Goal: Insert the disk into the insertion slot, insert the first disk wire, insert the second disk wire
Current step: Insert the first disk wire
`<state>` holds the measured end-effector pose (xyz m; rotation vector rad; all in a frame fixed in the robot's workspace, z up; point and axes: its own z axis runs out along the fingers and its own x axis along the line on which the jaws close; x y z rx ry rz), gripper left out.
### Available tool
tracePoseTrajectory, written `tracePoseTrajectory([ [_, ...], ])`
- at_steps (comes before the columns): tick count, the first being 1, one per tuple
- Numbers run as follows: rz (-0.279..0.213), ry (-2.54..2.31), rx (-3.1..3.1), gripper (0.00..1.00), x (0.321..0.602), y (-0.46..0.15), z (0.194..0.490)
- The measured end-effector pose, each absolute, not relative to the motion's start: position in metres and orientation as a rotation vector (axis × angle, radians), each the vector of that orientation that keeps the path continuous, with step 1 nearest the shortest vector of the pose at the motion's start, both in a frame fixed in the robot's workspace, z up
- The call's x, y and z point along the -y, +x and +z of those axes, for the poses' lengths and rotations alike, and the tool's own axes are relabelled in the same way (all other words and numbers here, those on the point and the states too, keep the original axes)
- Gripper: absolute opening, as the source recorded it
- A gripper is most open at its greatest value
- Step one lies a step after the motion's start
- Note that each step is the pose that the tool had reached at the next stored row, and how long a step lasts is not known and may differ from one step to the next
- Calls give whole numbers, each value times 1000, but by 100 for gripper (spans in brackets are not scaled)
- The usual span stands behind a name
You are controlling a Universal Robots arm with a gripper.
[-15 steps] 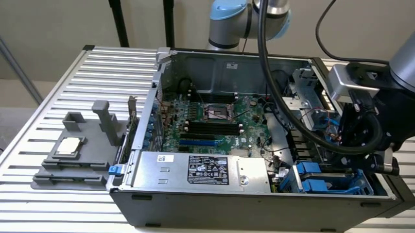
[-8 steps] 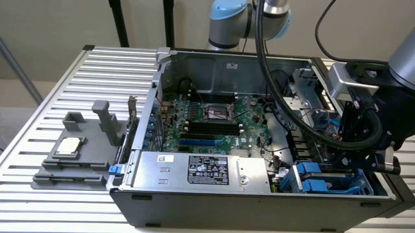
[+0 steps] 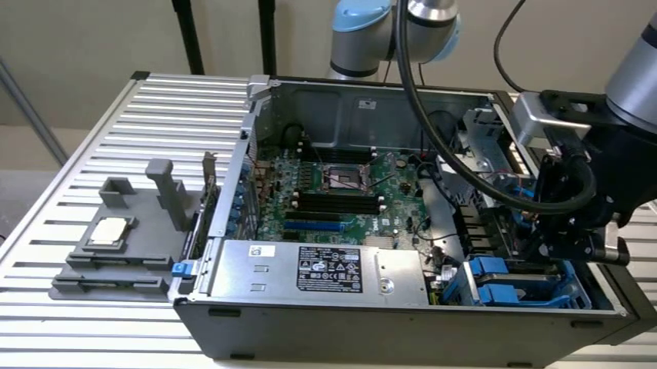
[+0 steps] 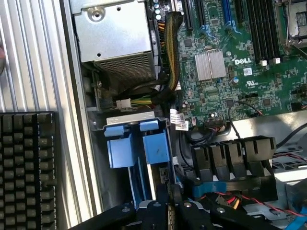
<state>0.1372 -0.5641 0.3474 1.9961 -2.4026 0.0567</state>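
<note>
Wrist view: gripper (image 4: 169,199) right by the insertion slot (image 4: 129,117).
Grip: we cannot tell.
Job so far: we cannot tell.

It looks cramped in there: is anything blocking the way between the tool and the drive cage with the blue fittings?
Nothing visible does. The tool hangs close above the drive cage, with open space between them. The black cables lie off to one side.

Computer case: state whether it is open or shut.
Open. The computer case has no side cover on: the motherboard and power supply box lie exposed, and the gripper hangs inside over the drive cage.
</note>
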Motion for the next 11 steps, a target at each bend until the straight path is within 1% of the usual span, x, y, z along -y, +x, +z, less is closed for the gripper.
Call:
tracePoseTrajectory([
  [5,74,1988,2393,16,562,137,347],
  [11,83,1982,2385,16,560,138,346],
])
